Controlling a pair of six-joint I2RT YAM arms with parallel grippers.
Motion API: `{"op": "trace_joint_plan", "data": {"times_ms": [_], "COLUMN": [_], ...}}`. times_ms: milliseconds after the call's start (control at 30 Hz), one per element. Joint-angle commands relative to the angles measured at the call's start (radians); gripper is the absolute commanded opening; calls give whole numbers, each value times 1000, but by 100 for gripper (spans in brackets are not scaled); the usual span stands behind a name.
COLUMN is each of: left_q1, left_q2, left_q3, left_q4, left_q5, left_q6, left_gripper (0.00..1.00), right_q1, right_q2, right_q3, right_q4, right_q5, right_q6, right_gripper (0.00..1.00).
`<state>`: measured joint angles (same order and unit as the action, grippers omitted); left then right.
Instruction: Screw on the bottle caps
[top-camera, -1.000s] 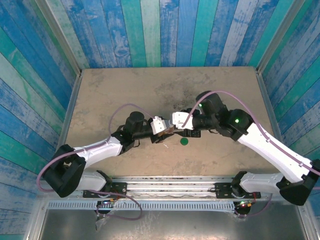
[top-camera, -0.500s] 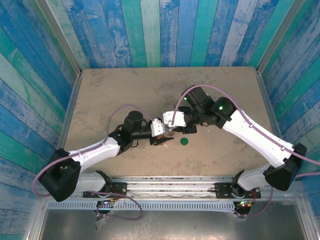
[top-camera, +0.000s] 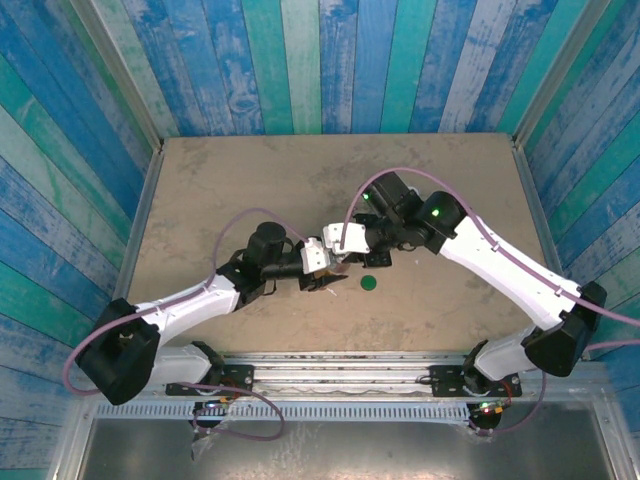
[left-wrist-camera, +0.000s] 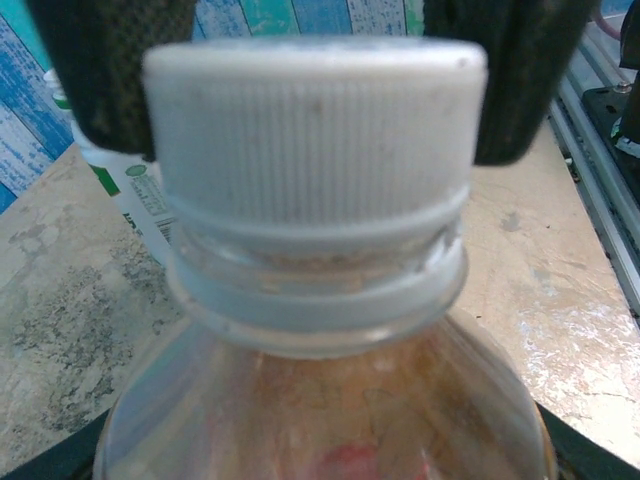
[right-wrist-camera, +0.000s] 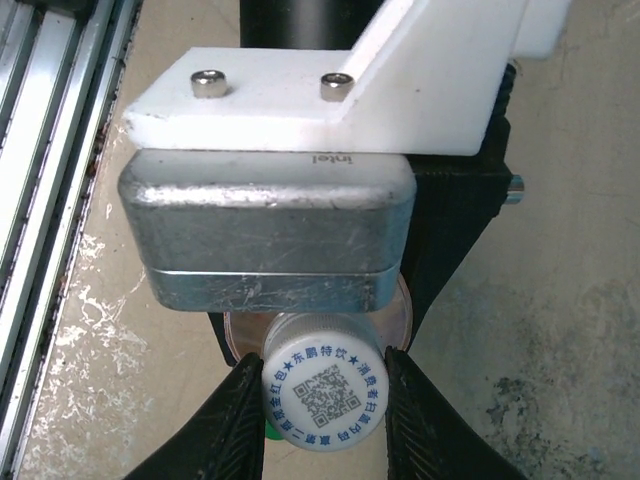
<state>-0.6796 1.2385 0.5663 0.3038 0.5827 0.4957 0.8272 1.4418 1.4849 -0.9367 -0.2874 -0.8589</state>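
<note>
At table centre (top-camera: 200, 180): two bottles (left-wrist-camera: 330, 400) (left-wrist-camera: 110, 170), two caps (left-wrist-camera: 310, 130) (top-camera: 369, 284).

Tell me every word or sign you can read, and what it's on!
"东鹏特饮", between stars: top of the white cap on the clear bottle.
QR code: middle of that cap; other rim characters too small.
"intel", upside down: silver camera.
Green print on the white bottle: too blurred.

Overhead looks down; 2 wrist close-ups share cap (left-wrist-camera: 315, 130)
</note>
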Motion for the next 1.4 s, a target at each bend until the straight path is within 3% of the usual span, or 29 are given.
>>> {"op": "trace_joint_plan", "data": {"times_ms": [0, 300, 500, 667, 767, 867, 1000, 1100, 1200, 1367], "left_q1": [-1, -1, -2, -5, -4, -4, -3, -3, -2, -2], "left_q2": [-29, 85, 166, 199, 186, 167, 128, 91, 64, 51], "left_q3": [-20, -38, -32, -32, -35, -35, -53, -45, -36, -20], "left_q4": [157, 474, 572, 561, 529, 473, 420, 324, 251, 189], "left_q5": [-139, -496, -661, -690, -645, -588, -516, -411, -316, -217], "left_q6": [-28, 24, 87, 134, 136, 130, 109, 91, 70, 42], "left_gripper": [64, 61, 61, 61, 61, 62, 62, 63, 63, 63], "right_q1": [3, -6, -19, -21, -31, -63, -91, -92, -87, -66], "right_q2": [22, 58, 83, 87, 91, 79, 11, -67, -138, -178], "right_q3": [44, 31, 19, -9, 13, 30, 5, -65, -129, -132], "right_q4": [13, 105, 112, 196, 198, 201, 240, 286, 281, 208], "right_q5": [16, 239, 250, 208, 239, 213, 153, 155, 75, 38], "right_q6": [182, 883, 1345, 1508, 1436, 1297, 943, 638, 300, -68], "right_gripper": [12, 12, 17, 20, 36, 59, 74, 78, 80, 78]}}
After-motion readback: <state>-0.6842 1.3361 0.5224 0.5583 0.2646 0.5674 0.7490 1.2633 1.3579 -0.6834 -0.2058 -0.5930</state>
